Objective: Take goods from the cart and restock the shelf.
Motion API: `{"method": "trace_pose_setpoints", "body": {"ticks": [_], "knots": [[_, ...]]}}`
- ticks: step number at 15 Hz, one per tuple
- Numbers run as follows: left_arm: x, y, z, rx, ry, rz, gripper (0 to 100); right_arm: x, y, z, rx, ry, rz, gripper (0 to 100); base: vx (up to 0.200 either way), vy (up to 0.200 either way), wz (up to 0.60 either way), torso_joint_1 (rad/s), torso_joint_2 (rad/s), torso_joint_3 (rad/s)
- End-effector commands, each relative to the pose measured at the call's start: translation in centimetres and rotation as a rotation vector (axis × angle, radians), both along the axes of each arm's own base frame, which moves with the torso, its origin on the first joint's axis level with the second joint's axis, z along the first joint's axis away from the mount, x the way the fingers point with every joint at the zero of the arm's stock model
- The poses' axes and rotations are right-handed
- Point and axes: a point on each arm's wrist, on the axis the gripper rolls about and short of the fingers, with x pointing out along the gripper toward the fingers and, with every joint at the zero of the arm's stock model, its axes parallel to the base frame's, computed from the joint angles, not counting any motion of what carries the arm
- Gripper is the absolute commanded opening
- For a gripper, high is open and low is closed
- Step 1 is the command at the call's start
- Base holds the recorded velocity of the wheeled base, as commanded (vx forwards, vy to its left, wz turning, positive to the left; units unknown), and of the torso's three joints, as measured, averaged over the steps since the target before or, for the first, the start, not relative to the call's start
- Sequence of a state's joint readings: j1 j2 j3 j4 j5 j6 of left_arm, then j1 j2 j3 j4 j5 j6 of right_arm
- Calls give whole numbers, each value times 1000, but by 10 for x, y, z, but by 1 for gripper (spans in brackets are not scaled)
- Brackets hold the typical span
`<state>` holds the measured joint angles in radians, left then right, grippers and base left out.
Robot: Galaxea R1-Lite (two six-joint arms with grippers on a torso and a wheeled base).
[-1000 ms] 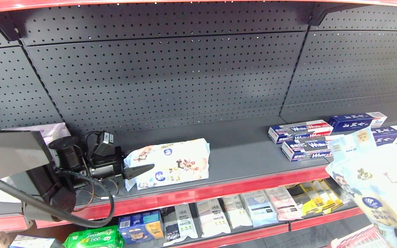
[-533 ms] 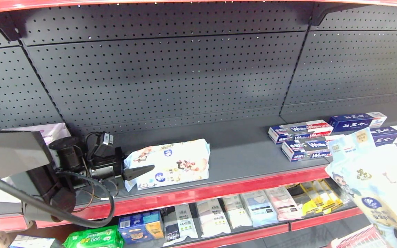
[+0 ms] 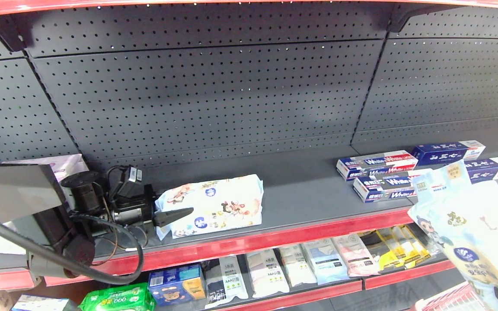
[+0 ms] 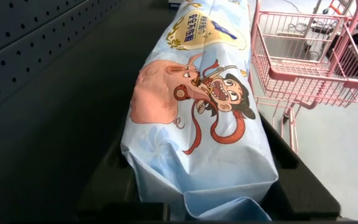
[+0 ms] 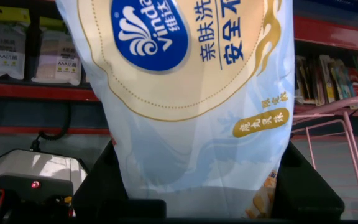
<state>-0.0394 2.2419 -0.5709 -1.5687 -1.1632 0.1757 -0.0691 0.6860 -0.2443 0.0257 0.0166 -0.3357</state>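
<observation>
Nearest, at the lower right of the head view, the right tool (image 5: 197,171) is gripping a pale blue pack (image 3: 469,233) by its lower end. Its dark fingers (image 5: 107,177) are pressing on both sides of the wrapper. The pack is standing upright in the air in front of the shelf edge, its top corner overlapping the toothpaste boxes (image 3: 376,164) from this angle. The pink wire cart (image 4: 309,56) is standing on the floor beside the shelving, well apart from the left arm.

A little farther in, the left tool (image 4: 199,165) is holding a cartoon pack (image 3: 214,205), with one finger (image 3: 173,214) lying along its front face and the other on the hidden side. This pack is lying flat on the grey shelf (image 3: 301,190) close to the red front lip, left of centre.

Below it, small flat packets (image 3: 318,259) are leaning in a row on the lower shelf, with a green pack (image 3: 117,298) and a blue box (image 3: 175,283) sitting to their left.

To the right on the grey shelf, the toothpaste boxes are lying in a loose cluster, well apart from the cartoon pack. Behind everything, the dark perforated back panel (image 3: 205,95) is rising to the red upper shelf edge.
</observation>
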Motion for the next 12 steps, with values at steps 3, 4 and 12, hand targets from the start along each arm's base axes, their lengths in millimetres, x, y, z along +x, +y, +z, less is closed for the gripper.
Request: {"method": "trace_pose_setpoints", "body": {"ticks": [3, 4, 12], "knots": [[1, 0, 1, 2, -11, 1, 100, 0, 0, 0, 0, 2, 0, 0, 0, 0, 0, 0, 0, 0], [1, 0, 0, 2, -11, 3, 100, 0, 0, 0, 0, 2, 0, 0, 0, 0, 0, 0, 0, 0], [0, 4, 0, 32, -76, 23, 100, 0, 0, 0, 0, -1, 0, 0, 0, 0, 0, 0, 0, 0]]}}
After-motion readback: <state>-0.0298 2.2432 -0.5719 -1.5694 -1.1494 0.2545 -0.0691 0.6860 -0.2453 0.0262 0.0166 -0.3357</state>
